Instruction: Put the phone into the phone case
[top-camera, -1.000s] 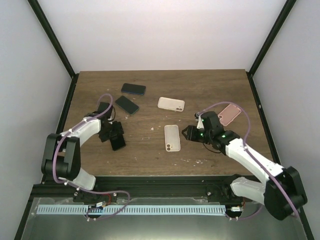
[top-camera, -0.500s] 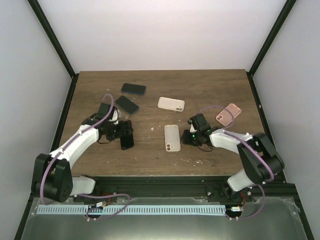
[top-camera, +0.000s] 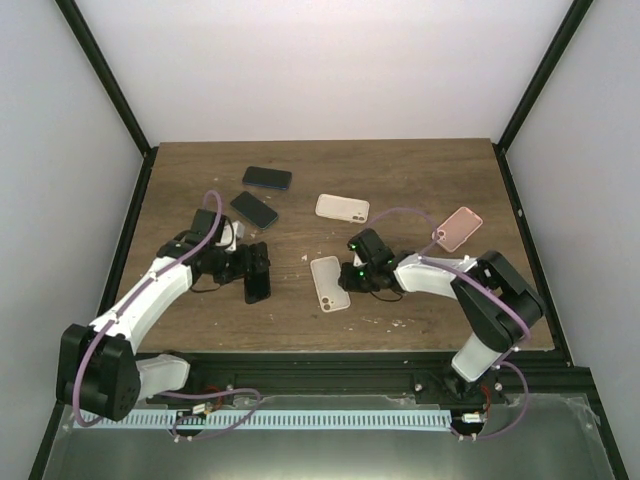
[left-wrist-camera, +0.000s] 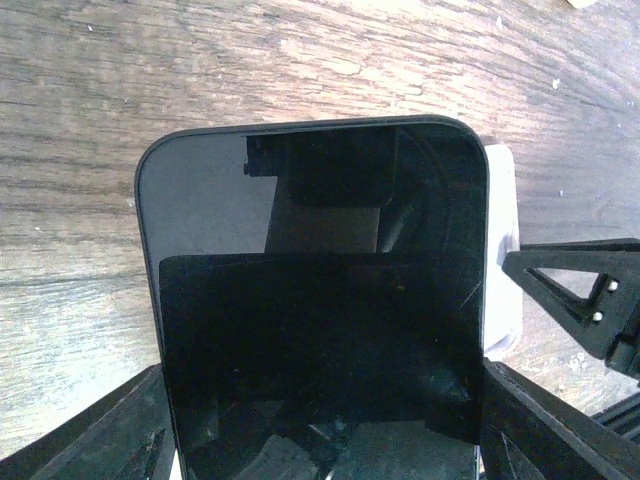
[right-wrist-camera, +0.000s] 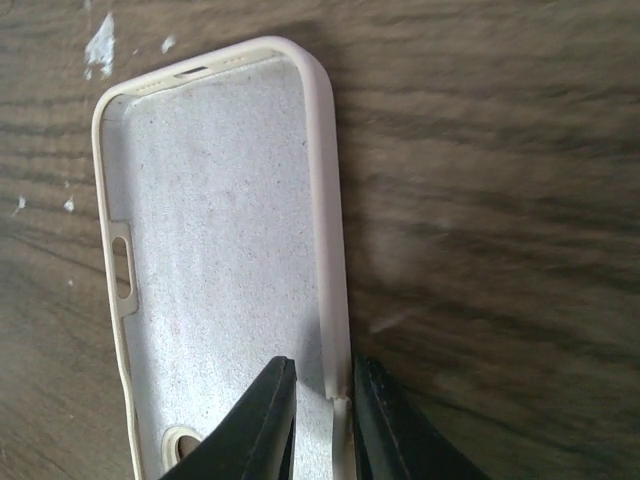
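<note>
My left gripper (top-camera: 247, 266) is shut on a black phone (top-camera: 258, 282) and holds it left of centre, screen up. In the left wrist view the phone (left-wrist-camera: 320, 290) fills the frame between my fingers (left-wrist-camera: 560, 420). A cream phone case (top-camera: 326, 284) lies open side up at mid table. My right gripper (top-camera: 351, 277) is at its right edge. In the right wrist view the case (right-wrist-camera: 220, 240) shows its pale lining, and my gripper (right-wrist-camera: 335, 405) is nearly closed, its fingers (right-wrist-camera: 272, 415) pinching the case's right wall.
Two dark phones (top-camera: 267, 178) (top-camera: 254, 209) lie at the back left. Another cream case (top-camera: 342, 207) lies behind the centre. A pink case (top-camera: 458, 228) lies at the right. White specks dot the wooden table (top-camera: 420, 170).
My right gripper has moved left, taken hold of the cream case's edge and dragged it left, tilting it. My left gripper has carried the black phone to the right, then nearly stopped.
</note>
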